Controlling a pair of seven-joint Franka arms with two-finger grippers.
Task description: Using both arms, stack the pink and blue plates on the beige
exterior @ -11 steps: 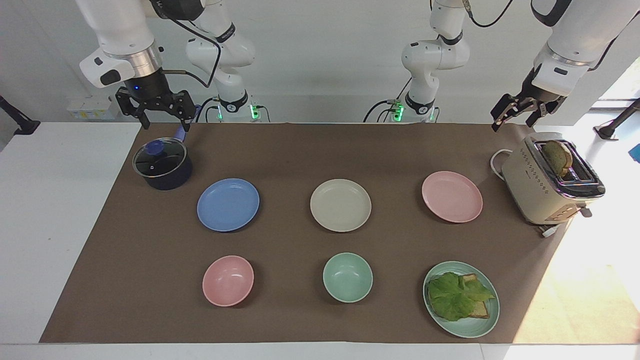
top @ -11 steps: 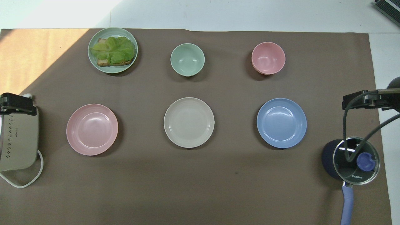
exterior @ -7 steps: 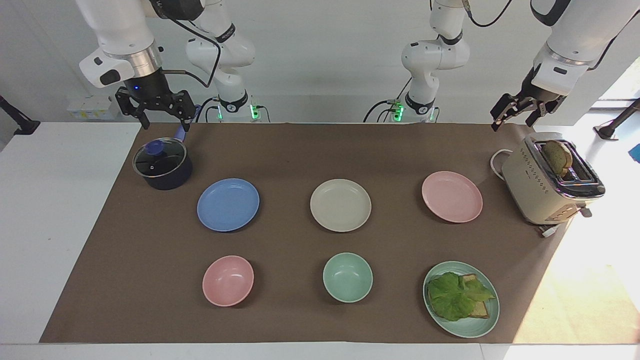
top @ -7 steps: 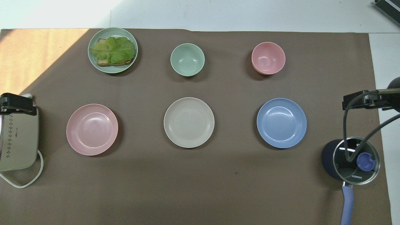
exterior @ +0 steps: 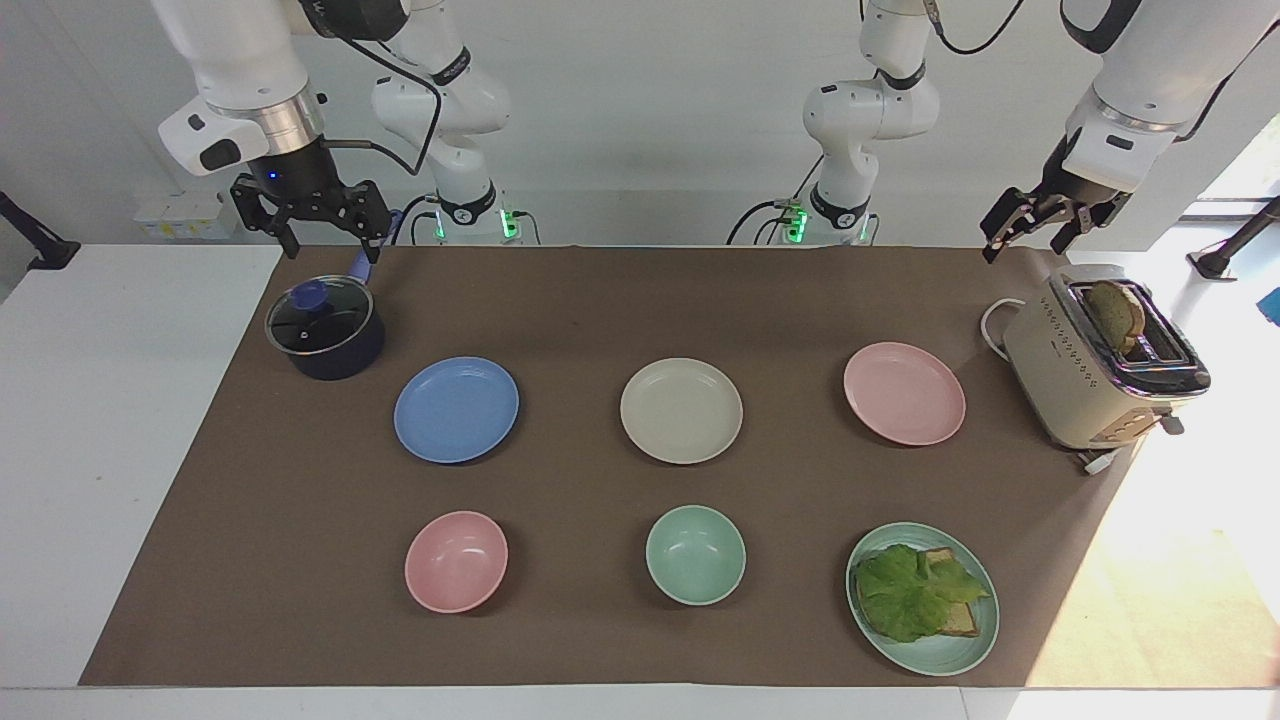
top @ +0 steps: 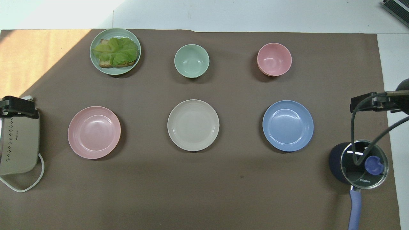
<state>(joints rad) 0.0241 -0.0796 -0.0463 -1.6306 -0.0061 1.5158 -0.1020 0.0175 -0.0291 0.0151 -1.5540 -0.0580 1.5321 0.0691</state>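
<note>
I see the beige plate mid-tabletop, flanked by the blue plate toward the right arm's end and the pink plate toward the left arm's end, all well apart. My right gripper hangs spread and empty over the lidded pot; my left gripper, spread and empty, hangs over the toaster.

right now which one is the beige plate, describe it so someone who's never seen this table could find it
On the brown mat, dishes lie in two rows of three; take the row nearer the robots. The beige plate is the middle one there, between the blue plate and the pink plate. It matches them in size and shape, but it alone is cream, and it is wider and shallower than the mint-green bowl beside it.
</note>
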